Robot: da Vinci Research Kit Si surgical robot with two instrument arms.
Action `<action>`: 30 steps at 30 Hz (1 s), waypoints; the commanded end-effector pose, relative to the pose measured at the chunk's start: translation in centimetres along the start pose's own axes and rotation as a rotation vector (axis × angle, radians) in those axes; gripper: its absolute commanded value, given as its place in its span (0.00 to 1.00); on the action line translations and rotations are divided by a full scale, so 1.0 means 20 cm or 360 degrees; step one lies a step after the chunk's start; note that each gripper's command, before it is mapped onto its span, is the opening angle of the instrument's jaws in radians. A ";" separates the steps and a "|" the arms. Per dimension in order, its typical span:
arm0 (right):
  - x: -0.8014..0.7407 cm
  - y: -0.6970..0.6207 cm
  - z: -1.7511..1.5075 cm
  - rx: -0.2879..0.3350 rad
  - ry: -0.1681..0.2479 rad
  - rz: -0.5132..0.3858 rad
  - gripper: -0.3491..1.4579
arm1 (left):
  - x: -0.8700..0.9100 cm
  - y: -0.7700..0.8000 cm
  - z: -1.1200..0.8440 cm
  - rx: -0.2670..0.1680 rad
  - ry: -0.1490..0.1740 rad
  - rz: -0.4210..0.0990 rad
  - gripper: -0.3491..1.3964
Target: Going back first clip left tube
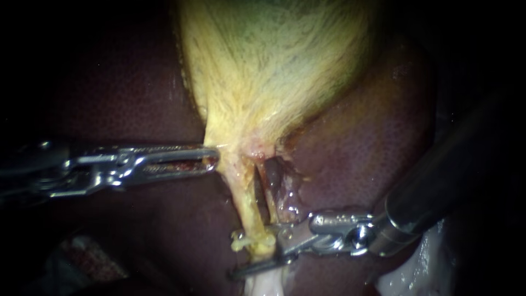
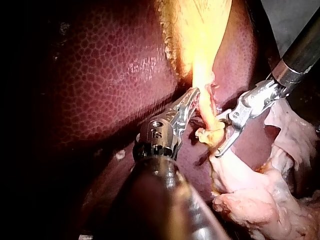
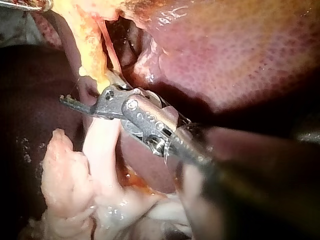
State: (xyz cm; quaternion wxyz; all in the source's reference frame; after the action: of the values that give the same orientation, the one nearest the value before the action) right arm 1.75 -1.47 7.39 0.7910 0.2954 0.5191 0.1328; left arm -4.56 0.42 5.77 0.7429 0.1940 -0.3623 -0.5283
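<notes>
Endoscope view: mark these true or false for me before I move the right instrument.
1. The right instrument has its jaws open. True.
2. Those jaws sit on the gallbladder body. False: they stand at the lower end of the left tube.
3. The left instrument reaches the yellow tissue just below the gallbladder. True.
4. The two instruments touch. False: they are apart, the left one nearer the gallbladder.
5. Liver shows on both sides of the gallbladder. True.
</notes>
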 end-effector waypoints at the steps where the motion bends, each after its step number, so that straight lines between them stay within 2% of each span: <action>1: 0.002 0.000 -0.001 -0.0007 0.0003 -0.0038 0.52 | 0.000 0.000 0.000 0.0001 0.0000 0.0000 0.12; 12: 0.002 0.001 -0.005 -0.0005 0.0002 -0.0269 0.52 | 0.000 -0.001 -0.001 0.0000 0.0000 -0.0001 0.12; 20: -0.001 -0.001 -0.002 0.0035 -0.0005 -0.0353 0.52 | 0.000 -0.001 -0.001 0.0000 0.0000 -0.0001 0.12; 26: -0.006 -0.005 0.007 0.0109 -0.0019 -0.0383 0.52 | 0.000 -0.001 -0.001 0.0000 -0.0001 -0.0001 0.12; 30: -0.009 -0.006 0.010 0.0116 -0.0023 -0.0394 0.52 | 0.000 -0.001 -0.001 -0.0001 -0.0001 -0.0001 0.12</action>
State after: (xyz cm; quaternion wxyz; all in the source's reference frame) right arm 1.85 -1.73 7.52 0.7937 0.2589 0.5503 0.0128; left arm -4.56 0.41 5.74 0.7428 0.1938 -0.3624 -0.5286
